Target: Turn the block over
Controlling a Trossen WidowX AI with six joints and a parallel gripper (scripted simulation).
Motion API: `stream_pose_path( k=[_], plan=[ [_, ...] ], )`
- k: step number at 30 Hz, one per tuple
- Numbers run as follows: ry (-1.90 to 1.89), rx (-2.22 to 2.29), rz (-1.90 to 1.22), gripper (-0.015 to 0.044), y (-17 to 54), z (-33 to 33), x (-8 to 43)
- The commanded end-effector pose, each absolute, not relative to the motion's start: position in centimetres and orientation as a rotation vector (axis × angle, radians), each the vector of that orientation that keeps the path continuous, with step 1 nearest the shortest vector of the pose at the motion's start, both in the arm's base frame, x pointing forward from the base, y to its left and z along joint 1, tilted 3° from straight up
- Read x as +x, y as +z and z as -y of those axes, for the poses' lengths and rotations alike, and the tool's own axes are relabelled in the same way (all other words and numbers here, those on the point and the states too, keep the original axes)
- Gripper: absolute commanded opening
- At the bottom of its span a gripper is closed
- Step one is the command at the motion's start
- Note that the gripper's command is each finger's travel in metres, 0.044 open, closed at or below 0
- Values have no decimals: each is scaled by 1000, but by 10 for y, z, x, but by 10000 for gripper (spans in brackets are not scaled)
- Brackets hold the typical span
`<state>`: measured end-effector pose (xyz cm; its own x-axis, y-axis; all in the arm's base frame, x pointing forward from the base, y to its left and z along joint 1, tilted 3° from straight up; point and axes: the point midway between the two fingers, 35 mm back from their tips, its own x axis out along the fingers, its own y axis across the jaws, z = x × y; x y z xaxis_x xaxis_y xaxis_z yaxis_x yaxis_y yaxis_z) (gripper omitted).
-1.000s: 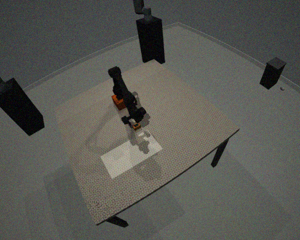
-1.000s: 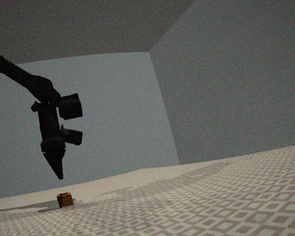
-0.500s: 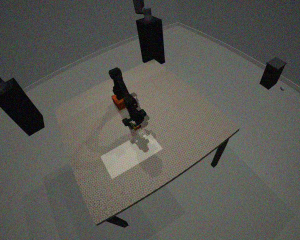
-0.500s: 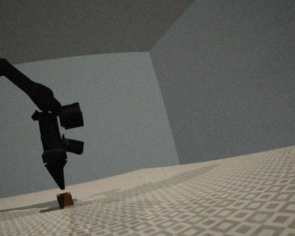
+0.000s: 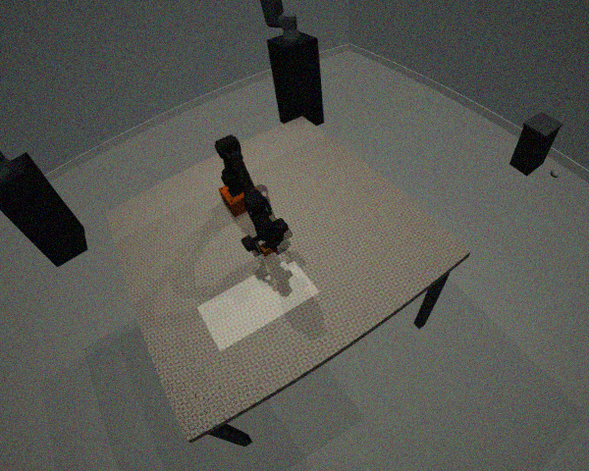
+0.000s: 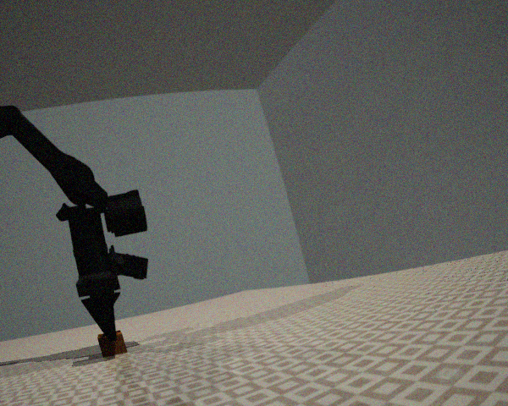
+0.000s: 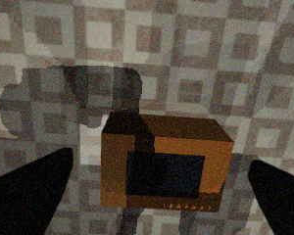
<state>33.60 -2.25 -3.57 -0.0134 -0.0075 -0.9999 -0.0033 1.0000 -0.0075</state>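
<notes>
In the top view we see a dark post at the far left of the frame. Next comes the table, which fills the middle. Near its center the arm leans down and to the right from an orange base. The gripper hangs at the arm's low end, just above a pale patch on the table. A bit of orange shows under the gripper; we think it is the block, but it is very small here. Two more posts stand at the top middle and the far right of the frame.

In the side view the gripper is at the lower left, pointing straight down. Its tips reach the top of the block, which sits on the table.

In the wrist view a dark finger fills the lower left corner. The block is in the middle, flat on the table, with its dark blue marked side facing up. The other finger is in the lower right corner. The fingers are spread wide, one on each side of the block, and do not touch it. The gripper holds nothing.
</notes>
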Motion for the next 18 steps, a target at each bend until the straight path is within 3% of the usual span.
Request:
stream_pose_path(
  k=[1,3,9,18],
  plan=[
    [-5,-14,-1595,440,-45,23,333],
    [-5,-14,-1595,440,-46,23,333],
    [-5,-14,-1595,282,-46,23,333],
    [-5,-14,-1595,222,-46,23,333]
  ],
)
